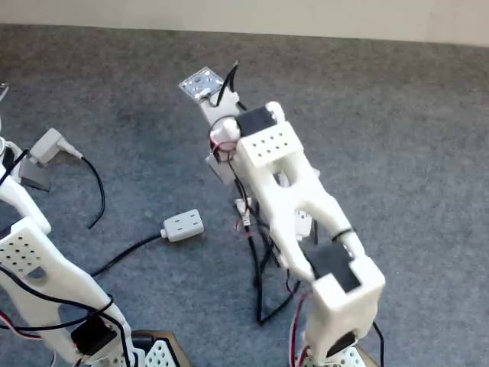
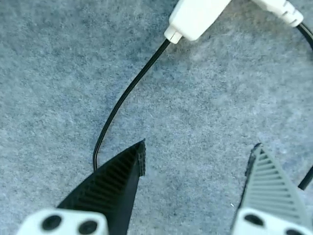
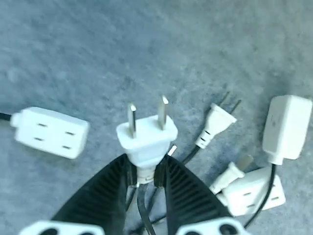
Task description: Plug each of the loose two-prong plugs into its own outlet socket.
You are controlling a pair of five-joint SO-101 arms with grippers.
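My right gripper (image 3: 146, 165) is shut on the body of a white two-prong plug (image 3: 146, 134), whose prongs point away from me over the carpet. A white outlet socket (image 3: 50, 132) lies to one side of it, seen also in the high view as the outlet socket (image 1: 183, 225) on a black cable. A second loose plug (image 3: 214, 126) lies on the other side, beside two more white outlet blocks (image 3: 287, 128). My left gripper (image 2: 199, 147) is open above bare carpet, short of a white outlet block (image 2: 195, 17). That block (image 1: 48, 144) lies at the far left.
Black cables (image 1: 263, 275) tangle beneath the right arm (image 1: 283, 191) in the middle. A cable (image 2: 122, 100) runs from the left block toward my left fingers (image 2: 122, 171). Grey carpet (image 1: 405, 138) stretches to the right and back.
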